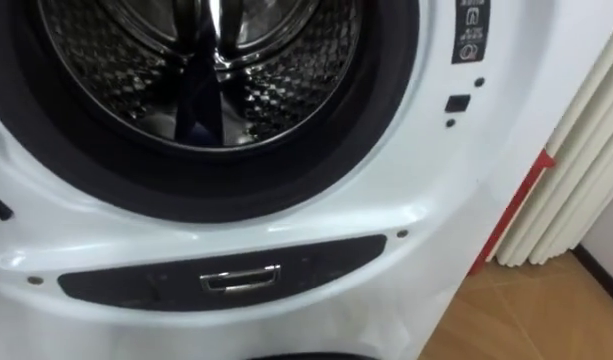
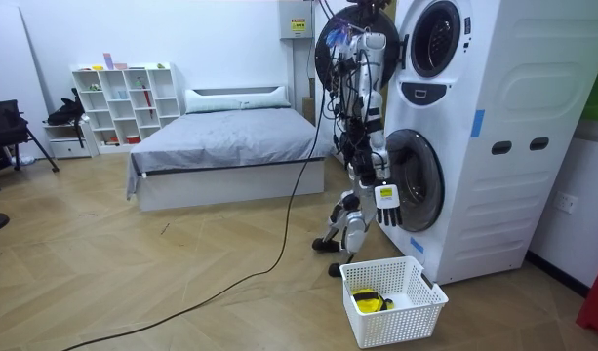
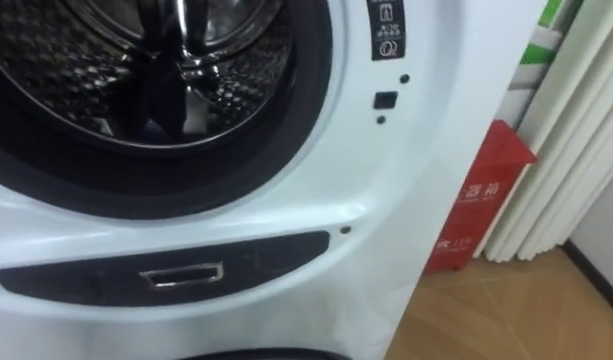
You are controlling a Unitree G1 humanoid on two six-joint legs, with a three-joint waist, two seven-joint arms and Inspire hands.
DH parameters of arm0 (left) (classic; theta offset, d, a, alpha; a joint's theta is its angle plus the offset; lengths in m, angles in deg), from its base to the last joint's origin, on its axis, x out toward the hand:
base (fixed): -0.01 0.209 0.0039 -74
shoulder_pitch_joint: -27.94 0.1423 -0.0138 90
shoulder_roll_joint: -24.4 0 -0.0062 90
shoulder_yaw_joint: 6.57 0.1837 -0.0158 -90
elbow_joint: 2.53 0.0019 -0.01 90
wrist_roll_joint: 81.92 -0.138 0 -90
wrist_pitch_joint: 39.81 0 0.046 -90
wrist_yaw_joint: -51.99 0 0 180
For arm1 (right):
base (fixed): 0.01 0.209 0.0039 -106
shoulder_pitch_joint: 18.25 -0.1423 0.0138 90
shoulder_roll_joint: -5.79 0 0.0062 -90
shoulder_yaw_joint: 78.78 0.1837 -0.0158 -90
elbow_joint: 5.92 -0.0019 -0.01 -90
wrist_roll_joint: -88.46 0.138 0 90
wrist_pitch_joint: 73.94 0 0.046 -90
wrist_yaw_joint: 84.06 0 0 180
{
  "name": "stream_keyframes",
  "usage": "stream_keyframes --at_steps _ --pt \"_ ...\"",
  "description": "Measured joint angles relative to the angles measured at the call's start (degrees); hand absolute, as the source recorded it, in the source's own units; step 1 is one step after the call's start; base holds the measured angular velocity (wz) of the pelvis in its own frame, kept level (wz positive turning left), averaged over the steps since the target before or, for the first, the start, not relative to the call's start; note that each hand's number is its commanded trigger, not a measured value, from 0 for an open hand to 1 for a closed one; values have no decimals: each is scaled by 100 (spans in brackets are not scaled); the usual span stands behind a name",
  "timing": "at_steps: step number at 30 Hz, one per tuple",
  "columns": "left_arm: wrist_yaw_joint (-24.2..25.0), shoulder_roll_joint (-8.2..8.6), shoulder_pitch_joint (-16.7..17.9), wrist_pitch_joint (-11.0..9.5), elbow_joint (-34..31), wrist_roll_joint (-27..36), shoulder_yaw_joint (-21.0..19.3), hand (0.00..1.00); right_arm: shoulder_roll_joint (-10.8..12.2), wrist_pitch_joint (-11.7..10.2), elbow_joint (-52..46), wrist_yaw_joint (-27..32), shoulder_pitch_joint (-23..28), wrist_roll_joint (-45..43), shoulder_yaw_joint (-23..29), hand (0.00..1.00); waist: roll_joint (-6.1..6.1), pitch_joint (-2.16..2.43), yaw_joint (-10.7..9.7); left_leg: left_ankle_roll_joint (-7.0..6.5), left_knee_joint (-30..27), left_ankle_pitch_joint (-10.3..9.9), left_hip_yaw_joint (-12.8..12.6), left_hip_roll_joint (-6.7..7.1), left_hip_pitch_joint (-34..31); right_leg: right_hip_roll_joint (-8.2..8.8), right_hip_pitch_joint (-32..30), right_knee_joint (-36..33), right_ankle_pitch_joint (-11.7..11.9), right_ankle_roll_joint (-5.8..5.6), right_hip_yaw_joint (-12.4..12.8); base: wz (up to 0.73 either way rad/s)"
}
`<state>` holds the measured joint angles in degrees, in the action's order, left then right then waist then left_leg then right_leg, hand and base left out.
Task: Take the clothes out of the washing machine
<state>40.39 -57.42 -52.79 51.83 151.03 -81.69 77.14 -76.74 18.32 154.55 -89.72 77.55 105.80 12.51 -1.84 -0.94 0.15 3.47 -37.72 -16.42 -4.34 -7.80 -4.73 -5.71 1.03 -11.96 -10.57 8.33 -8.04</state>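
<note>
**Left eye view.** Close on the washing machine, upper unit, mouth open. Steel drum is right in front of me, with a black seal round the opening. Low in the drum sits a dark shape. It is likely clothes, though I cannot rule out a reflection off the drum wall. Under the mouth is a dark panel with a chrome latch.

**Right eye view.** Same drum, same dark shape low inside. A red box stands on the floor just beside the machine's flank.

**Room view.** I stand upright, close to the stacked machines and facing them. By the body, I take the hand in front of the lower door for my right hand. It hangs down with fingers loosely straight, pointing at the floor, holding nothing and touching nothing. A white basket is on the floor near my feet, with a yellow piece lying in it.

**Handling (my judgement).**
- Cloth will be soft, limp and light. If damp it will be heavier and clingy, and apt to stick to the steel.
- There is no firm edge to take, so I would bunch a fold from the middle of the heap, with fingers curled deep and the thumb closing against them.
- Dark cloth in a dark drum makes the outline hard to find.
- The hand must come up to the mouth, spread wide, before it closes.
- A trailing sleeve could snag on the seal lip.
</note>
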Motion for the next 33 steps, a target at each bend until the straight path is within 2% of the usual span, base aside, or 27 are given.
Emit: stream_keyframes --at_steps 1,2,4,5,6,7,8,9,10,11,13,15,16,18,19,20,21,22,23,24,25,26,28,30,31,32,33 --pt "38 37 -47 0 -16 0 -23 0 -28 -25 -1 57 -13 -39 5 0 94 -26 19 -2 -627 26 33 -126 -156 -74 2 -79 -42 63 -25 5" --pt "121 54 -39 18 -12 -10 -25 0 -57 -72 -10 124 -7 -116 9 0 204 -23 -9 16 -1248 61 54 -195 -158 -126 -7 -168 -79 105 -55 4" --pt "202 65 -151 18 -58 -49 -23 0 -74 -128 -41 125 18 -142 9 0 245 5 -106 57 -1528 87 66 -139 55 -131 -112 -267 -101 124 -133 23" --pt "231 64 -257 7 -71 -46 -19 0 -82 -167 -43 124 35 -141 24 0 272 5 -214 158 -1445 122 64 -143 260 -139 -210 -300 -99 126 -210 33" --pt "240 64 -300 7 -74 -47 -10 0 -82 -188 -42 119 49 -142 49 0 283 13 -258 176 -1346 118 68 -145 392 -140 -240 -333 -97 129 -253 35" --pt "263 63 -333 7 -137 -46 47 0 -82 -231 -44 119 65 -142 68 0 315 21 -323 188 -992 110 112 -141 716 -140 -323 -445 -95 132 -328 27" --pt "336 66 -387 6 -224 -49 98 0 -88 -288 -43 119 60 -141 96 0 383 48 -394 296 -518 41 149 -146 1035 -140 -447 -527 -94 134 -395 26" --pt "370 70 -460 5 -222 -49 99 0 -90 -317 -22 119 58 -131 131 0 380 42 -455 318 -245 15 168 -152 1168 -134 -515 -571 -91 134 -442 38" --pt "383 73 -565 3 -222 -49 116 0 -88 -372 24 105 72 -97 206 0 414 30 -519 362 326 -51 304 -157 1397 -125 -633 -609 -72 127 -601 51" --pt "383 62 -732 -17 -224 -121 210 0 -92 -390 89 106 74 -89 264 0 446 29 -587 346 898 -80 437 -185 1590 -120 -795 -676 -47 118 -719 50" --pt "387 72 -834 -51 -218 -306 232 0 -77 -376 131 110 78 -96 284 0 469 34 -577 318 1636 -339 495 -176 1794 -88 -1063 -798 44 91 -767 13" --pt "386 73 -854 -57 -216 -323 325 0 -61 -386 119 113 79 -90 304 0 491 40 -554 236 2266 -430 520 -110 1862 -19 -1334 -856 239 44 -748 -13" --pt "386 78 -843 -69 -204 -366 327 0 -38 -374 110 113 103 -92 326 0 466 32 -538 222 2629 -430 522 -21 1911 48 -1482 -874 396 -3 -688 -21" --pt "386 78 -780 -75 -156 -372 329 0 -34 -343 113 116 134 -82 353 0 439 31 -494 -52 2922 -404 453 192 1908 122 -1619 -783 729 -107 -592 -23" --pt "381 74 -757 -79 -112 -343 337 0 -12 -338 116 121 175 -27 352 0 367 24 -523 -278 2920 -358 361 337 1801 204 -1617 -561 1028 -184 -502 -19" --pt "376 69 -670 -93 -32 -293 353 0 12 -329 103 112 258 56 363 0 282 49 -510 -434 2890 -269 231 483 1659 302 -1582 -231 1391 -280 -366 -17" --pt "370 61 -615 -99 1 -286 383 0 15 -317 83 103 255 65 366 0 264 61 -519 -507 2861 -228 142 557 1574 332 -1570 -61 1560 -373 -276 0" --pt "362 59 -540 -89 102 -258 447 0 15 -289 68 87 289 132 428 0 243 68 -603 -576 2746 -205 -161 574 1392 454 -1553 -99 1620 -616 -190 36" --pt "340 86 -484 -71 142 -269 482 0 10 -238 64 74 426 253 477 0 264 66 -658 -585 2683 -127 -313 545 1314 617 -1479 -653 1188 -763 -254 44" --pt "323 92 -451 -77 139 -231 502 0 10 -202 65 78 491 307 496 0 263 66 -633 -589 2718 -76 -380 536 1310 681 -1418 -952 962 -839 -307 26" --pt "298 83 -383 -86 165 -117 536 0 2 -154 69 102 516 374 507 0 254 58 -578 -584 2779 16 -612 516 1308 814 -1255 -1411 606 -840 -308 -7" --pt "260 82 -298 -87 211 44 534 0 -21 -161 84 121 518 375 502 0 247 52 -583 -592 2821 91 -743 528 1311 956 -956 -1619 291 -900 -315 -16" --pt "155 88 -179 -78 286 194 499 0 -28 -196 159 150 572 441 473 0 212 43 -534 -598 2815 100 -856 558 1318 993 -378 -1438 3 -1044 -218 -34" --pt "77 101 -98 -83 286 454 292 0 2 -219 319 180 578 565 447 0 145 42 -429 -539 2813 115 -998 577 1327 942 5 -848 -66 -1062 -137 -50" --pt "53 102 -29 -85 301 689 117 0 17 -206 342 177 595 563 448 0 107 63 -416 -463 2809 158 -1048 599 1335 906 148 -478 -71 -1042 -144 -40" --pt "41 119 -3 -81 336 848 -15 0 15 -205 344 175 602 557 447 0 83 85 -433 -456 2800 192 -1105 575 1352 857 210 -285 -35 -924 -118 -32" --pt "37 127 -1 -81 335 920 -90 0 15 -202 346 169 602 554 451 0 82 83 -432 -442 2797 200 -1125 558 1359 850 201 -233 -22 -901 -79 -19"
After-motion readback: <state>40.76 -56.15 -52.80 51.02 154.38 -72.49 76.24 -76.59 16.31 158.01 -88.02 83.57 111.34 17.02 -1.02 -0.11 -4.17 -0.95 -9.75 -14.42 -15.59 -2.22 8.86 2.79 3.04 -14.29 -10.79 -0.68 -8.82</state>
